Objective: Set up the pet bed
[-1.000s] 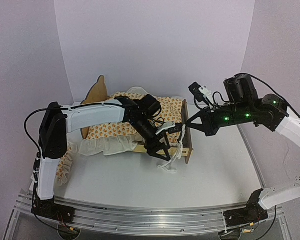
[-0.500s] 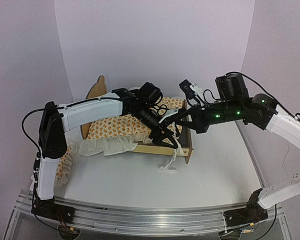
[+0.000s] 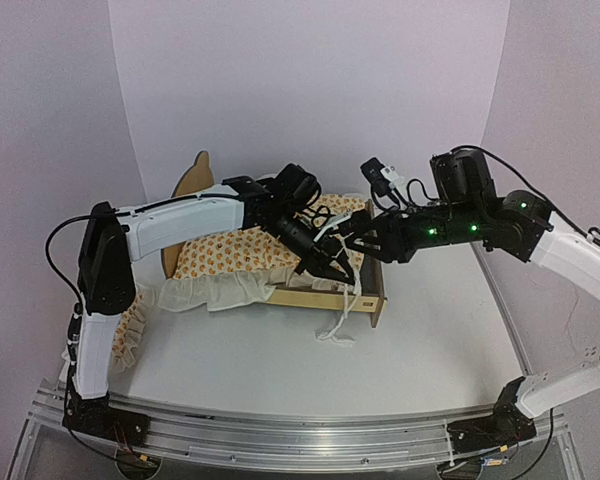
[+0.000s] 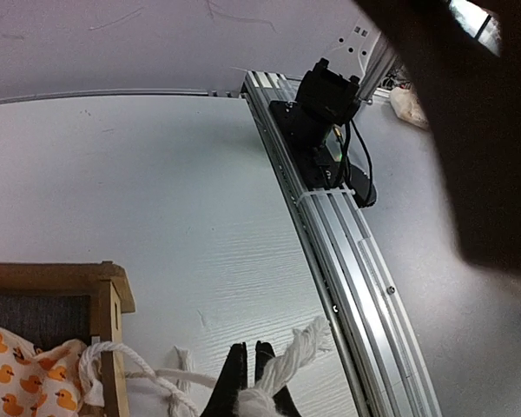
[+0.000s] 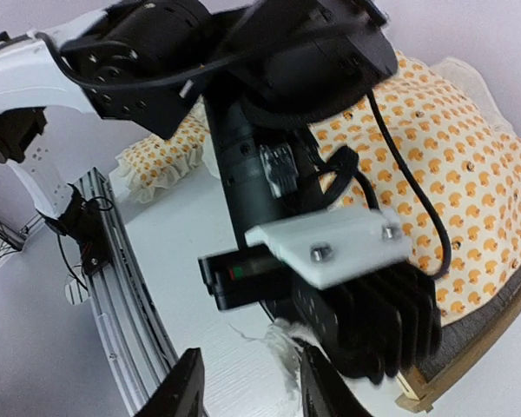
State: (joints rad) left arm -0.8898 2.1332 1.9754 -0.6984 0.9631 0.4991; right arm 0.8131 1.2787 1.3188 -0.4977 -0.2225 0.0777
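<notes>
The pet bed (image 3: pixel 310 297) stood on the surface (image 3: pixel 420 340) near the far edge. Its headboard (image 3: pixel 192 180) pointed toward the far left corner and its foot end toward the right edge. The duck-patterned cushion (image 3: pixel 230 255) lay in it. The left tool (image 3: pixel 332 268) was at the foot end, clenched on a white tie cord (image 4: pixel 300 347). The right tool (image 3: pixel 352 243) hung just beside it, its fingers spread apart. A small pillow (image 3: pixel 130 330) lay near the left edge.
</notes>
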